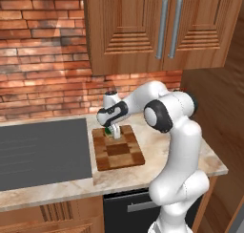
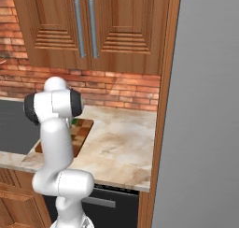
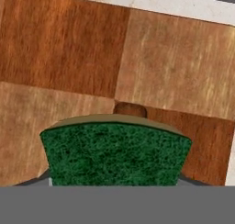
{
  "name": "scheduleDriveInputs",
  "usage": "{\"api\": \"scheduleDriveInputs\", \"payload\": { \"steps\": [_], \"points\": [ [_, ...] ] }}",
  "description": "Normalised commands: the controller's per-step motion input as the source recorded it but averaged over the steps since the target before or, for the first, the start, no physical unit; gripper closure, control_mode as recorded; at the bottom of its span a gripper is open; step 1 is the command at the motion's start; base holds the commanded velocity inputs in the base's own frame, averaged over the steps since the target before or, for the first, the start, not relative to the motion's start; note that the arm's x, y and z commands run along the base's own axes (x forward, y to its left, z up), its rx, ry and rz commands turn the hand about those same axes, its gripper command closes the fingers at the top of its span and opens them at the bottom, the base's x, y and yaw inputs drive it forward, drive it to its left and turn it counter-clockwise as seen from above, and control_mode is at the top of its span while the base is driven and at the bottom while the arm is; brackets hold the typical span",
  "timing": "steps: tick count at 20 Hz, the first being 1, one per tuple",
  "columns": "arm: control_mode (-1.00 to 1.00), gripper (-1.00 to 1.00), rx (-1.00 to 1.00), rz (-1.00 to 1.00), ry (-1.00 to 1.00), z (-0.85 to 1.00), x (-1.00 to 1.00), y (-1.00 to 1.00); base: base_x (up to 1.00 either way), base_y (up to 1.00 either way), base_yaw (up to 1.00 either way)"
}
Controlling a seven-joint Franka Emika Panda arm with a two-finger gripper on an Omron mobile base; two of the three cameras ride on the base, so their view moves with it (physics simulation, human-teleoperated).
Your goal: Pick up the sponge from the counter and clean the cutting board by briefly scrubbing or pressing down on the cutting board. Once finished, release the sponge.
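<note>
Gripping the sponge [image 3: 114, 154], gripper [image 1: 113, 132] low over cutting board [image 1: 119, 153].

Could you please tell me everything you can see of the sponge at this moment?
The sponge is a small block with a rough, dark green scouring face over a thin tan layer along its edge. In the hand view it sits between the gripper's fingers, held over the checkered wooden cutting board. In the left base view a bit of green shows at the gripper, low over the board's far end. Whether it presses on the wood cannot be told.
</note>
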Motion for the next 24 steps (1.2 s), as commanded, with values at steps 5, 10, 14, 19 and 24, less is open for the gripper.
{"api": "scheduleDriveInputs", "payload": {
  "steps": [5,10,14,19,24],
  "points": [
    [-1.0,1.0,0.11,-0.08,-0.08,-0.46,-0.73,-0.79,0.0,0.0,0.0],
    [-1.0,1.0,0.14,-0.1,-0.06,-0.4,-0.89,-0.84,0.0,0.0,0.0],
    [-1.0,1.0,0.14,-0.13,-0.04,-0.14,-0.84,-0.83,0.0,0.0,0.0],
    [-1.0,1.0,0.03,-0.25,0.06,0.14,-0.44,-0.66,0.0,0.0,0.0],
    [-1.0,1.0,0.0,-0.32,0.3,0.31,-0.07,-0.61,0.0,0.0,0.0]
  ]
}}
